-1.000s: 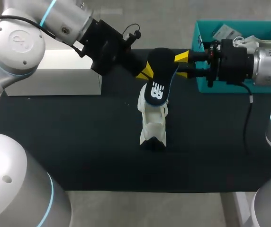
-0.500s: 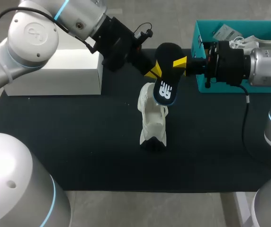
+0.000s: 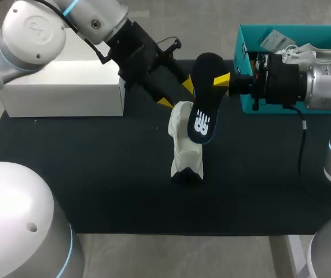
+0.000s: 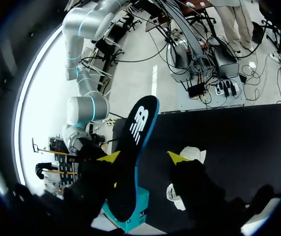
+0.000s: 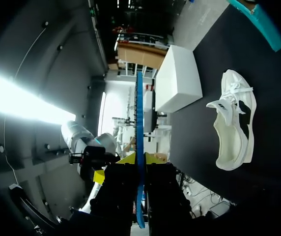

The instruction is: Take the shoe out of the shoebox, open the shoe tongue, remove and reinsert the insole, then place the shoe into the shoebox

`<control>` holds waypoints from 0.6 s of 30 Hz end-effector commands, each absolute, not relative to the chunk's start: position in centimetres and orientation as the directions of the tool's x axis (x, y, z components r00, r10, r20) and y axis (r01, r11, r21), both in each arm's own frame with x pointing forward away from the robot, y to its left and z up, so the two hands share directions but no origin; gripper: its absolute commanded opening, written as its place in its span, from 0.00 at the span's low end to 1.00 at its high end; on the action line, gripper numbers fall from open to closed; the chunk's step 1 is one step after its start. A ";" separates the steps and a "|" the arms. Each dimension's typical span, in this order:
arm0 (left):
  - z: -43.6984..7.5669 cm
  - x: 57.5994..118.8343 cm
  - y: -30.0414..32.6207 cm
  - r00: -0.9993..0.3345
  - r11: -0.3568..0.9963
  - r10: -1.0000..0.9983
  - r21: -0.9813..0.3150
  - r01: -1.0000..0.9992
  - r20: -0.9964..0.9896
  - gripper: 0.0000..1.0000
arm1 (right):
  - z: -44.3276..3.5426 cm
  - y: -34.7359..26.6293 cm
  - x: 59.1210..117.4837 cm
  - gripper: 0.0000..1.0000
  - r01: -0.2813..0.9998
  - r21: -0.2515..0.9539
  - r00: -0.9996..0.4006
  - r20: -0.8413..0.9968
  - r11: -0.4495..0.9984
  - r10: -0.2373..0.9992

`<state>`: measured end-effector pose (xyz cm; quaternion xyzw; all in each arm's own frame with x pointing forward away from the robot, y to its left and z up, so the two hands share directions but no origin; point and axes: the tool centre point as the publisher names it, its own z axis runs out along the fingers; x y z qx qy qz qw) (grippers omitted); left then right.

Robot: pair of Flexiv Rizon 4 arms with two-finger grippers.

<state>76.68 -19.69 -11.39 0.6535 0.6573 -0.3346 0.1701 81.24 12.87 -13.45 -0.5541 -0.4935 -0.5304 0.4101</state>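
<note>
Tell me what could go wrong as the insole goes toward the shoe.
1. The right gripper pinches the insole near one end only; the long free end could pivot or slip when it meets the shoe.
2. The shoe sits unheld on the mat, so pushing may slide or tip it.
3. The open left gripper sits close beside the insole and could snag it.

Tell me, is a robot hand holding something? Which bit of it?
The right gripper holds the dark insole, pinched near its wide end, away from the logo. The left gripper is open and holds nothing.
</note>
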 end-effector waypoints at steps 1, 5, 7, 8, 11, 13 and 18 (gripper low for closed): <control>-8.6 78.7 -20.1 -0.004 -0.107 0.876 -0.202 0.973 -0.483 1.00 | -14.5 13.5 81.7 0.00 0.984 0.059 -0.037 0.990 -0.168 0.134; -7.5 80.3 -20.3 0.042 -0.108 0.930 -0.162 0.981 -0.365 1.00 | -15.5 14.0 82.0 0.00 0.988 0.050 -0.028 0.988 -0.143 0.150; -6.8 81.0 -20.4 0.066 -0.114 0.948 -0.138 0.984 -0.312 1.00 | -15.9 14.1 82.1 0.00 0.989 0.047 -0.025 0.986 -0.137 0.163; -6.5 81.4 -20.4 0.065 -0.106 0.957 -0.131 0.986 -0.283 1.00 | -16.2 14.2 82.2 0.00 0.990 0.043 -0.021 0.986 -0.134 0.164; -5.4 82.1 -20.5 0.077 -0.097 0.978 -0.096 0.991 -0.195 1.00 | -16.8 14.3 82.4 0.00 0.990 0.038 -0.010 0.981 -0.137 0.196; -5.1 82.8 -20.4 0.061 -0.075 0.986 -0.086 0.993 -0.158 1.00 | -17.1 14.4 82.5 0.00 0.990 0.041 -0.012 0.979 -0.135 0.206; -4.3 83.3 -20.7 0.074 -0.080 0.992 -0.058 0.995 -0.100 1.00 | -17.3 14.4 82.9 0.00 0.989 0.040 -0.011 0.979 -0.141 0.203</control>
